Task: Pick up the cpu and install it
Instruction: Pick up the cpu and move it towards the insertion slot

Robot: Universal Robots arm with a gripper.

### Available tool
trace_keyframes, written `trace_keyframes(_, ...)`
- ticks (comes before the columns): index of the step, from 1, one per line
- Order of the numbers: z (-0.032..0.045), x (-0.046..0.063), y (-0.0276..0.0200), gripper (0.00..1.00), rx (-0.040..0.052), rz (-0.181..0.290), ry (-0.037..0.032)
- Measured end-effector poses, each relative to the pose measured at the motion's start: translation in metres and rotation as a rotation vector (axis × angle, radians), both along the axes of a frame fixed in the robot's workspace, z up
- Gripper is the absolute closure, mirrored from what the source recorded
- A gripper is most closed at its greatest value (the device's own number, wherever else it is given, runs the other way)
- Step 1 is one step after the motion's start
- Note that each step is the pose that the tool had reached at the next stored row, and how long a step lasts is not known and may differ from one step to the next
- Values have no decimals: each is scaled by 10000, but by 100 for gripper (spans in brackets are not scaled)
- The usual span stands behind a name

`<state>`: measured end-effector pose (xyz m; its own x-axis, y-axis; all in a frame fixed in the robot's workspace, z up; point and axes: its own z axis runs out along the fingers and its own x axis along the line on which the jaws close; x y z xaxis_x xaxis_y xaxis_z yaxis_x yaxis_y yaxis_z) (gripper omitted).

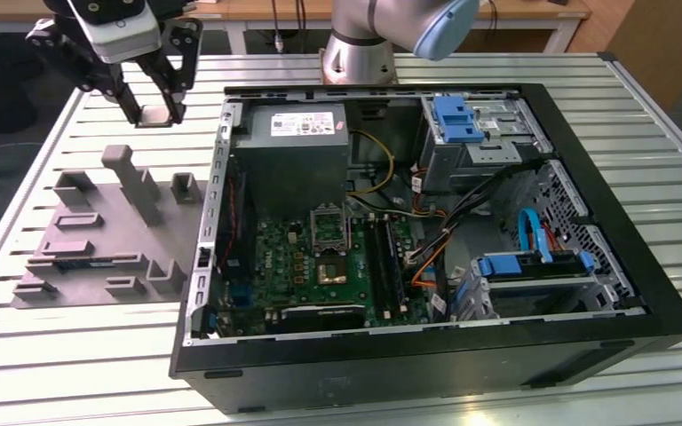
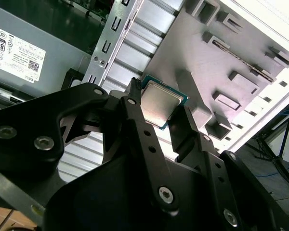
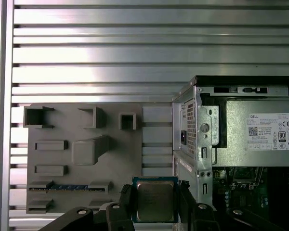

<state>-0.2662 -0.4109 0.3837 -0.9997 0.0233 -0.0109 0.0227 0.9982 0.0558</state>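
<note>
Open computer case (image 1: 436, 364) holds power supply (image 1: 299, 146) in its far corner, green motherboard (image 1: 299, 266) with uncovered socket (image 1: 329, 226), blue-clipped drive bays (image 1: 457, 120), loose cables. Grey tray (image 1: 116, 235) beside the case on slatted table (image 3: 111, 53); a memory stick (image 3: 65, 186) sits in one slot near a tray edge. The gripper (image 3: 155, 199) is clamped on the cpu (image 3: 155, 204), fingers (image 3: 126, 198) on two opposite edges, held up off the table over the gap between tray edge and the case's power-supply corner. Cpu lies flat, metal top facing both wrist views; square, no clear long axis. Its near edge is cut off in first wrist view, underside hidden; hard to make out in exterior view
</note>
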Motion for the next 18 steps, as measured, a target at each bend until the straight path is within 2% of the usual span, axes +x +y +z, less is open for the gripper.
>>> trace_keyframes(18,0,79,0,53,0,0,0)
